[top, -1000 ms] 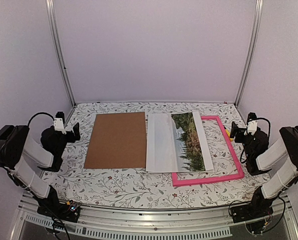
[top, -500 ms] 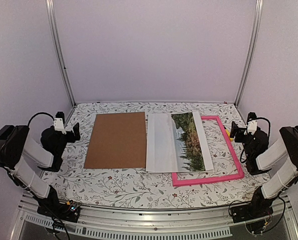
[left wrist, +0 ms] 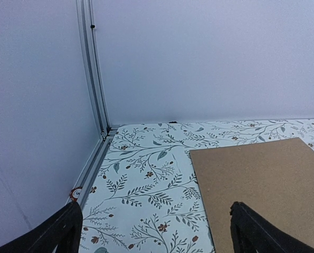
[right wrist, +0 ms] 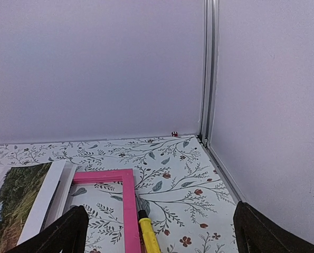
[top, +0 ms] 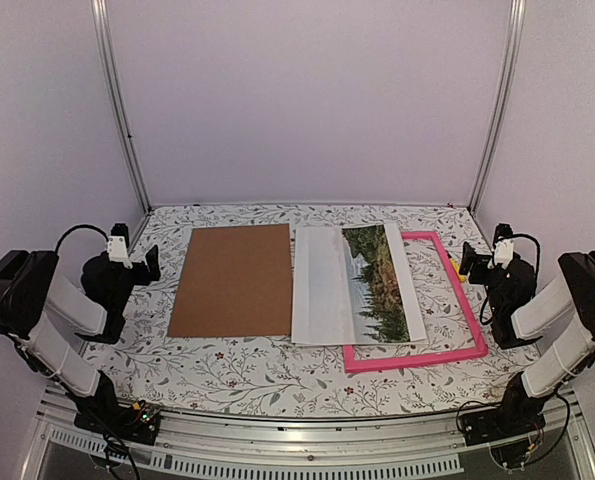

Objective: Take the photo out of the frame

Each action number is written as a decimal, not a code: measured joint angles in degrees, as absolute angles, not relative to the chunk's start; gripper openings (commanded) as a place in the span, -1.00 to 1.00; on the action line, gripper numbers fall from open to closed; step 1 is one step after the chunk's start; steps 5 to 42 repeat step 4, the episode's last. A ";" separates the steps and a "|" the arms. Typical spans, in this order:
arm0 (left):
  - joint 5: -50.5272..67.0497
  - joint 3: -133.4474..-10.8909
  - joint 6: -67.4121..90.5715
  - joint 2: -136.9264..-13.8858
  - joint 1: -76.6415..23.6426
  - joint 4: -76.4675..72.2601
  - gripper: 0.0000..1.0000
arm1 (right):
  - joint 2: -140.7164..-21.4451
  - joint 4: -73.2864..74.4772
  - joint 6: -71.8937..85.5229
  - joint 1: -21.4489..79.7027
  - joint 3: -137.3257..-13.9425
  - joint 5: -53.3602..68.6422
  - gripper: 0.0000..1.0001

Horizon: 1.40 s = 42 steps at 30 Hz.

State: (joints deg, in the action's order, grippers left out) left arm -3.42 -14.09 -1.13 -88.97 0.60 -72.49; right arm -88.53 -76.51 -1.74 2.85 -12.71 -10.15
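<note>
- Left gripper [top: 149, 263] is hovering at the left edge of the table [top: 267, 380], with its fingers [left wrist: 67, 229] spread wide and carrying nothing. The right gripper [top: 468, 258] is hovering at the right edge, also spread and empty.
- The frame [top: 464, 312] is lying flat on the right side, near the right gripper.
- The photo [top: 327, 290] is lying face up across the left rail of the frame, partly over the opening and partly on the table. I am judging it as lifted out, but not yet fully apart from the frame.
- A backing board [top: 234, 280] is lying just beside the photo, on its left.
- A yellow pen-like thing [right wrist: 148, 232] is lying just beside the right rail, farther back.
- Risks: a pinch on this thin flat sheet could crease it. Dragging the photo could pull the frame along, because the two are overlapping. The right gripper could also knock the yellow thing while it is reaching in.
</note>
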 measured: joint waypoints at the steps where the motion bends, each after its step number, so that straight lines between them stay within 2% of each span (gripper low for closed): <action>1: -3.42 -14.09 -1.13 -88.97 0.60 -72.49 0.99 | -88.53 -76.44 -1.74 2.83 -12.71 -10.13 0.98; 42: -3.42 -14.09 -1.13 -88.97 0.60 -72.49 0.99 | -88.53 -76.31 -1.74 2.81 -12.71 -10.11 0.98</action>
